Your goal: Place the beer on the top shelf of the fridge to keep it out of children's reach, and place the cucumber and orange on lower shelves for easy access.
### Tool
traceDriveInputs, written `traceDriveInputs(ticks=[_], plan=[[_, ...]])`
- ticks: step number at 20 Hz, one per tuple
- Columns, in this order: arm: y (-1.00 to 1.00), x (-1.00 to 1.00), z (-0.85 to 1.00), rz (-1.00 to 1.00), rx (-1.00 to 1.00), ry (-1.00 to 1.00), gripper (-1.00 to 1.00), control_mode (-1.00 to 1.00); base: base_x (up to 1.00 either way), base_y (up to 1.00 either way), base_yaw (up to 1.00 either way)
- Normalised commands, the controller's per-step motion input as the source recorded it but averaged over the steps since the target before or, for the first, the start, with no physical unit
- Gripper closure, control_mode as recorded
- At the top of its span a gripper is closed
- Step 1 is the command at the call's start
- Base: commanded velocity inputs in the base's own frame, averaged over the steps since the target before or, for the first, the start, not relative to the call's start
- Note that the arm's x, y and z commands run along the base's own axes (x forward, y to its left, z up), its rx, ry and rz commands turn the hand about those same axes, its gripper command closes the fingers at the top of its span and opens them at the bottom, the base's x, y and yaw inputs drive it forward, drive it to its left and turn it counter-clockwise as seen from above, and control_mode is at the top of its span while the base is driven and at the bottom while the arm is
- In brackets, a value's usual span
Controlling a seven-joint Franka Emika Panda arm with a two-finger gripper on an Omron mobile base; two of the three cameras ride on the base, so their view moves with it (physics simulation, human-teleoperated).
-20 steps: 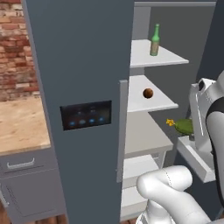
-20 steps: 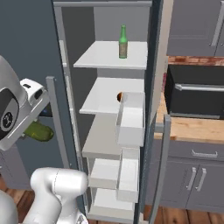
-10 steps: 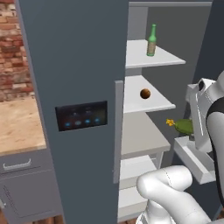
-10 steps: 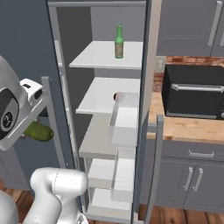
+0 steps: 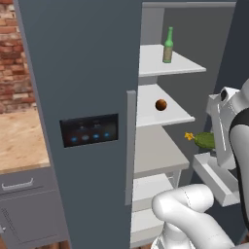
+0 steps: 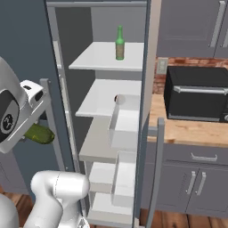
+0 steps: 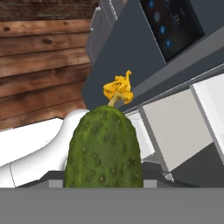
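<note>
A warty, dark green cucumber (image 7: 103,148) with a crumpled yellow flower at its tip sits gripped in the claw (image 7: 105,181), whose fingertips it hides. Beyond it stands the open slate-grey fridge (image 5: 82,87): a slim glass beer (image 5: 168,45) on the top shelf (image 5: 182,65), a round orange (image 5: 161,104) one smooth slab lower.

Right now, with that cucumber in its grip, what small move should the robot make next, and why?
Probably carry the cucumber toward a bare lower shelf. The beer already stands on the top shelf and the orange lies one shelf down, so the cucumber alone remains outside the fridge.
</note>
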Motion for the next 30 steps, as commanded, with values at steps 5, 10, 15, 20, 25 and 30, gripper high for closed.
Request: traceDriveInputs(ticks=[5,10,15,20,25,30], plan=[[0.0,0.0,0.0,0.0,0.0,0.0,1.0,1.0,0.3,-0.2,0.0],[0.0,0.0,0.0,0.0,0.0,0.0,1.0,1.0,0.36,-0.15,0.0],[0.0,0.0,0.0,0.0,0.0,0.0,1.0,1.0,0.44,-0.12,0.0],[0.0,0.0,0.0,0.0,0.0,0.0,1.0,1.0,0.34,-0.17,0.0],[0.0,0.0,0.0,0.0,0.0,0.0,1.0,1.0,0.22,-0.27,0.0],[-0.17,0.22,0.0,0.0,0.0,0.0,1.0,-1.0,0.05,-0.05,0.0]])
